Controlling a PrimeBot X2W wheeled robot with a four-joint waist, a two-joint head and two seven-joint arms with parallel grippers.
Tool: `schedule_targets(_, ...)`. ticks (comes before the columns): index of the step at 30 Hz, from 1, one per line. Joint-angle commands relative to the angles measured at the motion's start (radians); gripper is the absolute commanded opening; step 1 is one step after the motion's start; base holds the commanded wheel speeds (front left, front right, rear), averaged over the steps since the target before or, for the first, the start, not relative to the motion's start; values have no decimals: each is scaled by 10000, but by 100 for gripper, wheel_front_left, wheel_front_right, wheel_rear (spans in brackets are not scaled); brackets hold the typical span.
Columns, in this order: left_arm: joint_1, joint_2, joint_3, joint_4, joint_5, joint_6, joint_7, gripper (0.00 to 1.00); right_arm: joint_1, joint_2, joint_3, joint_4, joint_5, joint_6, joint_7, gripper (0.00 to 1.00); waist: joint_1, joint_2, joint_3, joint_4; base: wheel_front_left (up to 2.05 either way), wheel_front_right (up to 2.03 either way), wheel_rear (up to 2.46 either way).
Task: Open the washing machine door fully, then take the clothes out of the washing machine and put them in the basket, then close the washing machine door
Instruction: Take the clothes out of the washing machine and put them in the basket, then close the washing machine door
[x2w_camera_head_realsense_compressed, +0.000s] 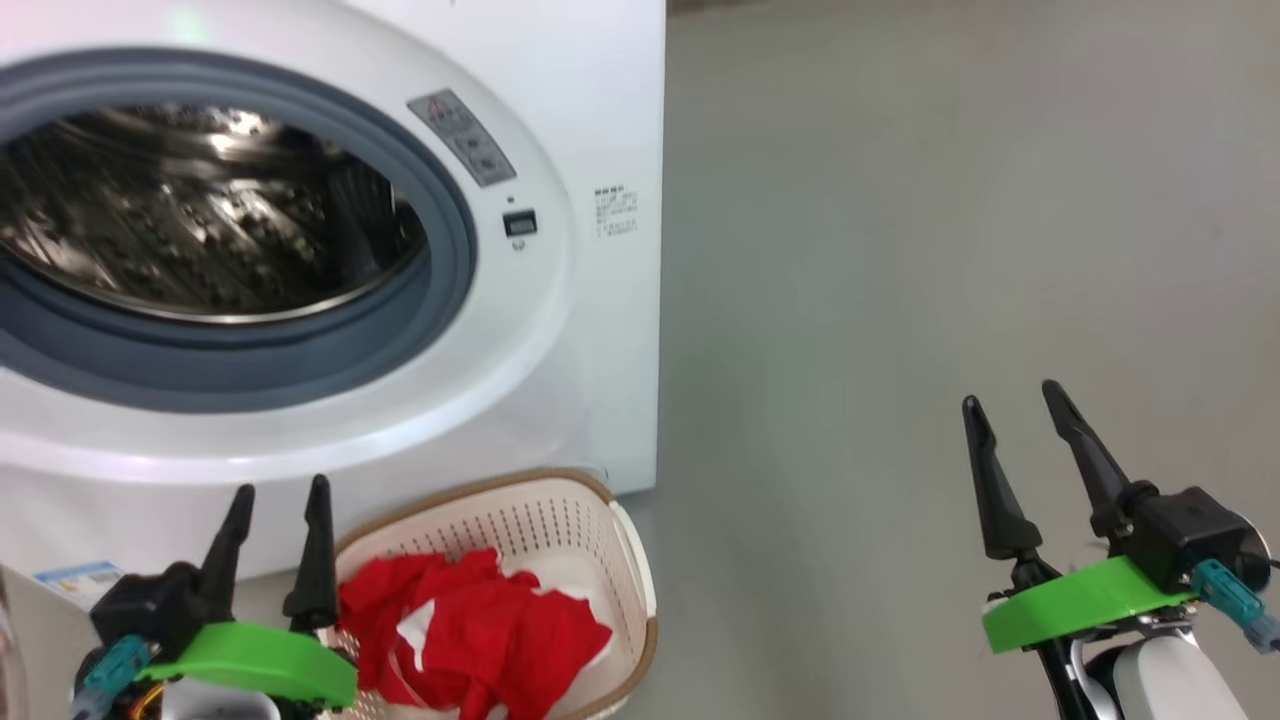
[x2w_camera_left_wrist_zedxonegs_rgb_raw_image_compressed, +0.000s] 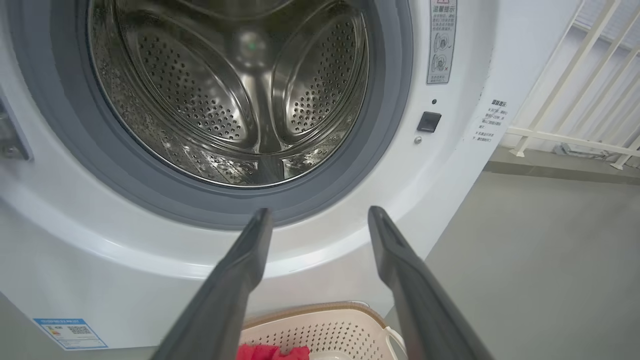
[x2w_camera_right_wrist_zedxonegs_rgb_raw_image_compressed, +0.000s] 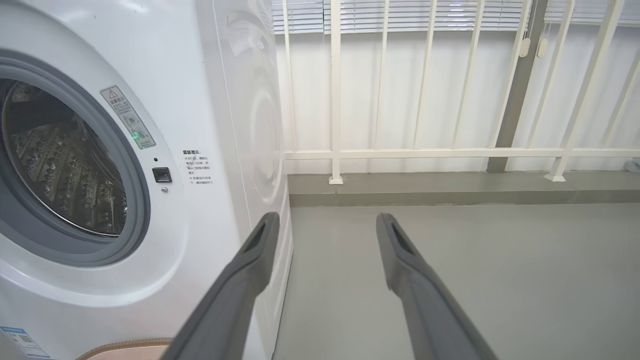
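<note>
1. The left gripper (x2w_camera_head_realsense_compressed: 282, 487), at 8 o'clock in the head view, has its fingers spread and grips nothing.
2. The right gripper (x2w_camera_head_realsense_compressed: 1011, 395), at 4 o'clock, is likewise spread and empty above the grey floor (x2w_camera_head_realsense_compressed: 900, 250).
3. The clothes (x2w_camera_head_realsense_compressed: 470, 630) lie in the basket (x2w_camera_head_realsense_compressed: 560, 482) at 7 o'clock, in front of the washing machine (x2w_camera_head_realsense_compressed: 600, 120).
4. The left wrist view looks into the perforated drum (x2w_camera_left_wrist_zedxonegs_rgb_raw_image_compressed: 235, 90); the right wrist view adds a white railing (x2w_camera_right_wrist_zedxonegs_rgb_raw_image_compressed: 450, 152).

Clothes (x2w_camera_head_realsense_compressed: 470, 635) in the basket (x2w_camera_head_realsense_compressed: 560, 530), on the floor (x2w_camera_head_realsense_compressed: 900, 300) before the right corner of the washing machine (x2w_camera_head_realsense_compressed: 600, 120)
</note>
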Motion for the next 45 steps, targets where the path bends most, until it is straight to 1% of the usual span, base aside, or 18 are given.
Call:
schedule_targets(1, 95, 167, 435, -511, 150, -23, -121, 100, -12, -18, 155, -277, -117, 63, -63, 100, 1, 0, -540, 42, 0, 0, 0)
schedule_targets(6, 615, 22, 657, -1524, 536, -42, -122, 100, 287, -18, 36, -424, -172, 63, -63, 100, 1, 0, -904, 1, 0, 0, 0)
schedule_targets(12, 1105, -78, 764, -2159, 736, -55, -122, 100, 508, -18, -152, -497, -253, 63, -63, 100, 1, 0, -1200, -29, 0, 0, 0)
schedule_targets(19, 1510, -143, 765, -2448, 734, -65, -122, 100, 706, -18, -332, -705, -321, 63, -63, 100, 1, 0, -1411, -22, 0, 0, 0)
schedule_targets(32, 1715, -204, 707, -2675, 643, -68, -122, 100, 839, -18, -329, -651, -271, 63, -63, 100, 1, 0, -1592, -46, 0, 0, 0)
schedule_targets(38, 1842, 14, 222, -2892, 451, -68, -122, 100, 862, -18, -368, -636, -242, 63, -63, 100, 1, 0, -1616, -22, 0, 0, 0)
schedule_targets(45, 1842, 123, 186, -2904, 382, -68, -122, 100, 853, -18, -354, -652, -250, 63, -63, 100, 1, 0, -1578, 4, 0, 0, 0)
